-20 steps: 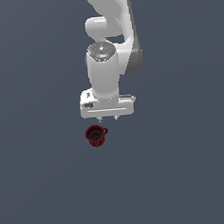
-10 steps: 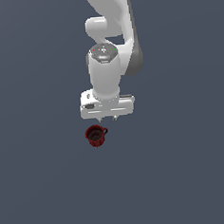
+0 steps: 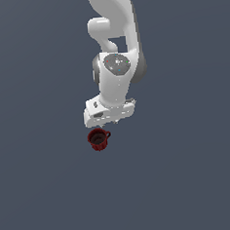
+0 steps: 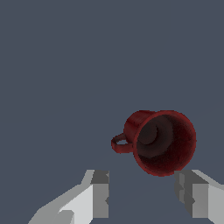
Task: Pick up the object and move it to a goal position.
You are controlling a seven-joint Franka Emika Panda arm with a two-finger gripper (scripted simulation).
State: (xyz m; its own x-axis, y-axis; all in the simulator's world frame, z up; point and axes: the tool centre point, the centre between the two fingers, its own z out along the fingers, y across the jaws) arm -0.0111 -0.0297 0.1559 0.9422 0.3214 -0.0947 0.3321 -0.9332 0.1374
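White arm (image 3: 117, 63) reaches down over the plain grey floor (image 3: 190, 179), its gripper (image 4: 142, 197) spread wide and empty, small dark red mug (image 3: 98, 139) upright on the floor just past the fingertips (image 4: 100, 192), not between them, untouched.

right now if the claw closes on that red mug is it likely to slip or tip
The mug looks rigid, so it probably won't deform. Its round, smooth-looking wall may slip or twist between the flat fingers of the open claw. It seems to stand upright with its mouth open upward, so it is unlikely to roll, though a push on the side handle could spin it.
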